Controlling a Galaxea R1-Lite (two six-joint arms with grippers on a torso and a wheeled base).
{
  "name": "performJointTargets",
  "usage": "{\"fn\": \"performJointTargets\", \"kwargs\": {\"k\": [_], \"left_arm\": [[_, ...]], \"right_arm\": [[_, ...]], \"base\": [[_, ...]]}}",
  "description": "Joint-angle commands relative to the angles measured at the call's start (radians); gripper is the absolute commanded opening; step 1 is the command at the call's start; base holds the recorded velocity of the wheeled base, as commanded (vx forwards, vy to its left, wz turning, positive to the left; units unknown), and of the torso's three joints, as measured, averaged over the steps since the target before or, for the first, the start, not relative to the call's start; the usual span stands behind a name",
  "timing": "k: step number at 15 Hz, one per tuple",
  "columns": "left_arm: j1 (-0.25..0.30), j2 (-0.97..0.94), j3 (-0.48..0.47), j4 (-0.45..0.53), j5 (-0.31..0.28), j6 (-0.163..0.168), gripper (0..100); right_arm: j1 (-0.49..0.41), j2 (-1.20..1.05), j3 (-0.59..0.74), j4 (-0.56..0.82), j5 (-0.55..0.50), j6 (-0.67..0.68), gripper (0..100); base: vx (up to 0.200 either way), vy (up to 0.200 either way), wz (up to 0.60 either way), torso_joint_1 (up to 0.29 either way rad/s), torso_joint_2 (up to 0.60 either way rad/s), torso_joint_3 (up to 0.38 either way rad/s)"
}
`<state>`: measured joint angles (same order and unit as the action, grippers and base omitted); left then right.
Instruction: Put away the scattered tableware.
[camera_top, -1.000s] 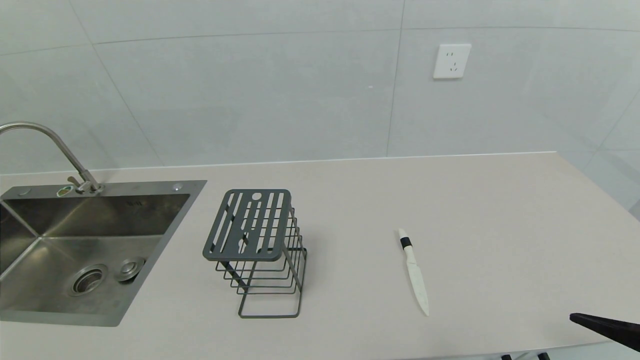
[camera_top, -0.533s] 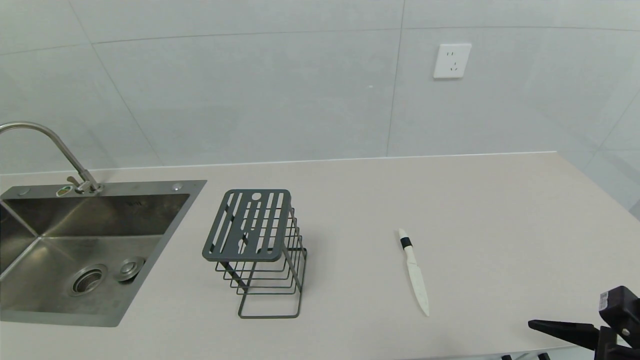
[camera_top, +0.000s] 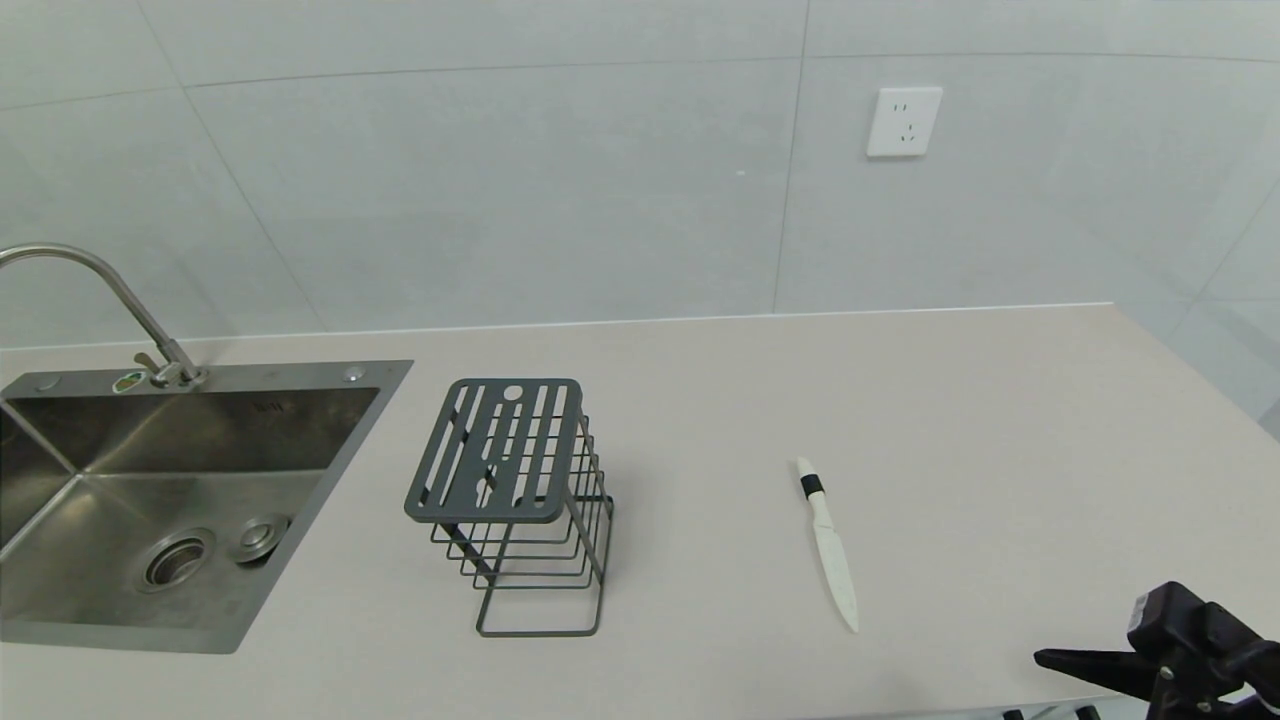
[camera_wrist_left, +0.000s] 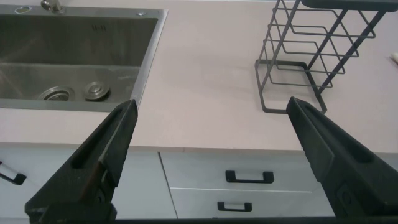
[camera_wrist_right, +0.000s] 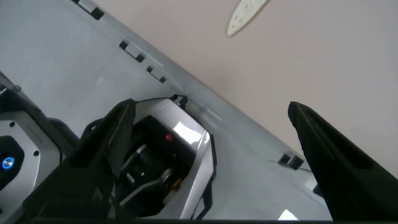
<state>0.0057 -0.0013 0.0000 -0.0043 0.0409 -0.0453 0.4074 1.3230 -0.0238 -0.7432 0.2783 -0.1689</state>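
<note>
Right of centre in the head view, white knife (camera_top: 828, 545): lying flat on the countertop (camera_top: 950, 400), its black band near the far end and its blade tip pointing toward the lower edge.
Knife rack (camera_top: 510, 500): standing upright at centre, well to the left of the knife.
Sink (camera_top: 250, 375): sitting at lower left, with the faucet (camera_top: 100, 285) curving above it.
Right gripper (camera_wrist_right: 211, 124): hovering at the lower right corner by the counter's front edge, jaws spread wide and gripping nothing, apart from the knife.
Left gripper (camera_wrist_left: 211, 121): hanging before the drawers (camera_wrist_left: 199, 186), jaws spread wide and gripping nothing.
</note>
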Motion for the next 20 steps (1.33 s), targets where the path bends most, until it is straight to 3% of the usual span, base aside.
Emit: {"fn": "performJointTargets", "kwargs": {"k": [1, 6, 9, 13, 17, 20], "left_arm": [[0.0, 0.001, 0.0, 0.0, 0.001, -0.001, 100], [0.0, 0.001, 0.0, 0.0, -0.001, -0.001, 100], [0.0, 0.001, 0.0, 0.0, -0.001, -0.001, 100], [0.0, 0.001, 0.0, 0.0, -0.001, -0.001, 100], [0.0, 0.001, 0.0, 0.0, -0.001, -0.001, 100], [0.0, 0.001, 0.0, 0.0, -0.001, -0.001, 100]], "right_arm": [[0.025, 0.073, -0.036, -0.024, -0.021, 0.0, 100], [0.054, 0.168, -0.177, -0.028, -0.034, 0.005, 100], [0.056, 0.237, -0.243, -0.024, -0.154, 0.009, 100], [0.108, 0.328, -0.363, -0.016, -0.199, 0.089, 100], [0.117, 0.443, -0.542, 0.084, -0.231, 0.121, 100], [0.117, 0.458, -0.694, 0.286, -0.24, 0.147, 100]], "base": [[0.0, 0.0, 0.0, 0.0, 0.0, 0.0], [0.0, 0.0, 0.0, 0.0, 0.0, 0.0], [0.0, 0.0, 0.0, 0.0, 0.0, 0.0], [0.0, 0.0, 0.0, 0.0, 0.0, 0.0], [0.0, 0.0, 0.0, 0.0, 0.0, 0.0], [0.0, 0.0, 0.0, 0.0, 0.0, 0.0]]}}
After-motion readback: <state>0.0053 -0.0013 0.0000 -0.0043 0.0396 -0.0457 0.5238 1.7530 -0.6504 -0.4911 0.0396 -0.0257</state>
